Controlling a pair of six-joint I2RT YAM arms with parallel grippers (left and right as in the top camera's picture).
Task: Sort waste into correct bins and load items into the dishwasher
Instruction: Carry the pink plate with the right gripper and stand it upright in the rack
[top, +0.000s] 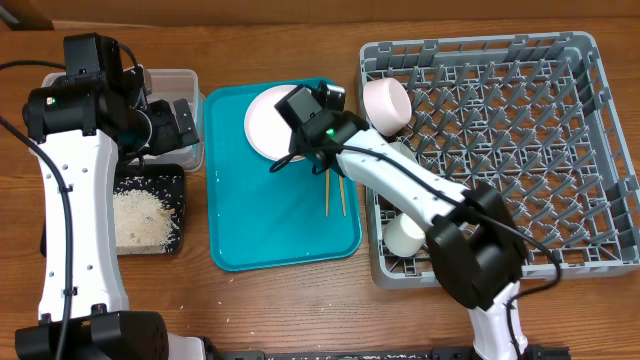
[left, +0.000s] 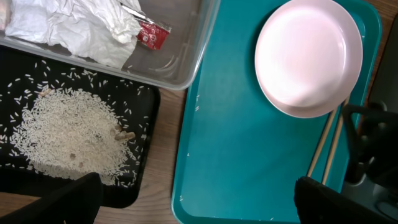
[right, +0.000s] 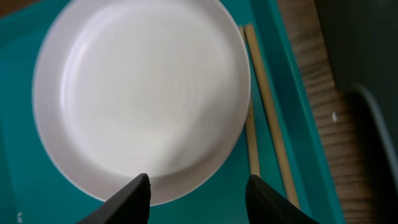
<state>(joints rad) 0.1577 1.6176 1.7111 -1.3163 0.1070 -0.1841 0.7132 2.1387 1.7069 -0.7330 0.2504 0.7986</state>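
The white-pink plate (top: 262, 122) lies at the back of the teal tray, also in the right wrist view (right: 140, 93) and left wrist view (left: 308, 59). Two chopsticks (top: 335, 192) (right: 264, 106) lie beside it on its right. My right gripper (top: 290, 150) (right: 202, 193) is open, its fingers above the plate's near rim. My left gripper (top: 180, 125) (left: 199, 205) is open and empty above the bins. The clear tub (left: 186, 74) holds napkins (left: 68, 25) and the red wrapper (left: 152, 34). Rice (top: 140, 215) (left: 68, 134) lies in the black tray (left: 143, 155). The pink bowl (top: 385, 103) and white cup (top: 407, 232) are in the rack (top: 520, 150).
The teal tray (top: 280, 210) sits between the bins and the rack, with a few rice grains on it (left: 249, 155). The left arm hides much of the clear tub (top: 180, 80) from above. The right arm crosses the rack's left side.
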